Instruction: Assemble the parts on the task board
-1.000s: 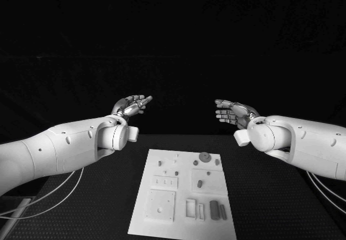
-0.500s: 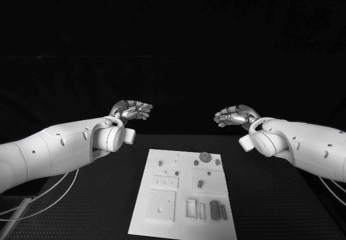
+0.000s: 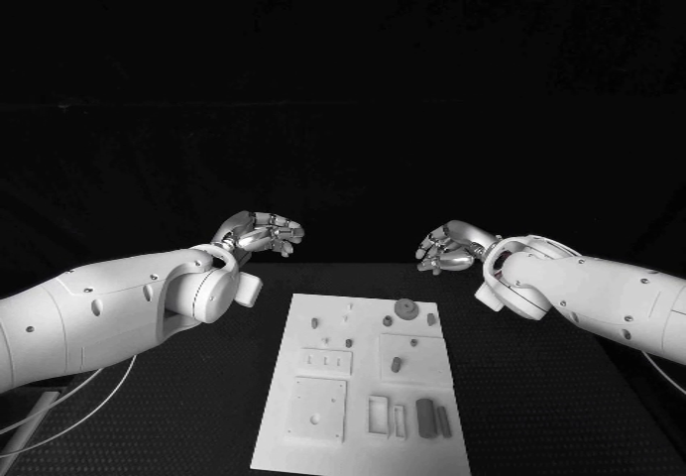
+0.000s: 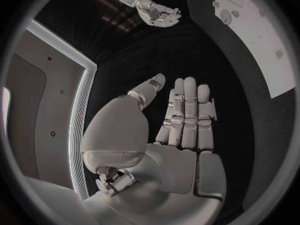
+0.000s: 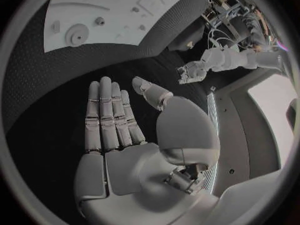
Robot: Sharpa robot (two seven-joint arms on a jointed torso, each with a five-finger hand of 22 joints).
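Both silver hands, left hand (image 3: 263,235) and right hand (image 3: 449,247), are hovering empty, their fingers lying together. The white rectangular task board (image 3: 365,416) with small grey parts (image 3: 406,311) is lying below both, long axis running away from the robot; the round part is sitting nearer the right hand.

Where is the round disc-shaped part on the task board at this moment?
In the head view, the round part stands at the far end of the task board, on its right half, ahead of the right hand but not touched.
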